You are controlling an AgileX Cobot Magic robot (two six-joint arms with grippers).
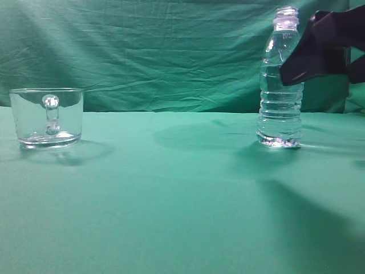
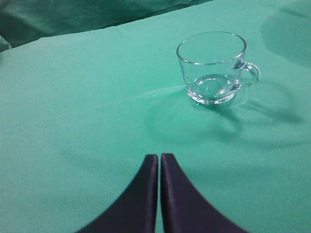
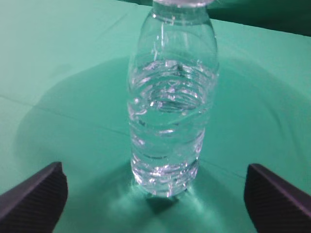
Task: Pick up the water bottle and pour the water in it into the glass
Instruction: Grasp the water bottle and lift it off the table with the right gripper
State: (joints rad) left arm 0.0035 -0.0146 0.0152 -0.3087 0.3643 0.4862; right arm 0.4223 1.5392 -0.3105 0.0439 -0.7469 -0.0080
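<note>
The water bottle (image 1: 279,97) stands upright and uncapped at the right of the green table, with clear water (image 1: 278,105) up to about its shoulder. It fills the middle of the right wrist view (image 3: 170,111). My right gripper (image 3: 154,191) is open, its two dark fingers wide apart on either side of the bottle, not touching it; in the exterior view it shows beside the bottle's upper body (image 1: 319,48). The glass (image 1: 47,117) stands at the far left, apparently empty, and shows in the left wrist view (image 2: 212,68). My left gripper (image 2: 159,160) is shut and empty, well short of the glass.
A green cloth (image 1: 171,200) covers the table and hangs as a wrinkled backdrop (image 1: 159,51) behind. The stretch of cloth between glass and bottle holds only shadows.
</note>
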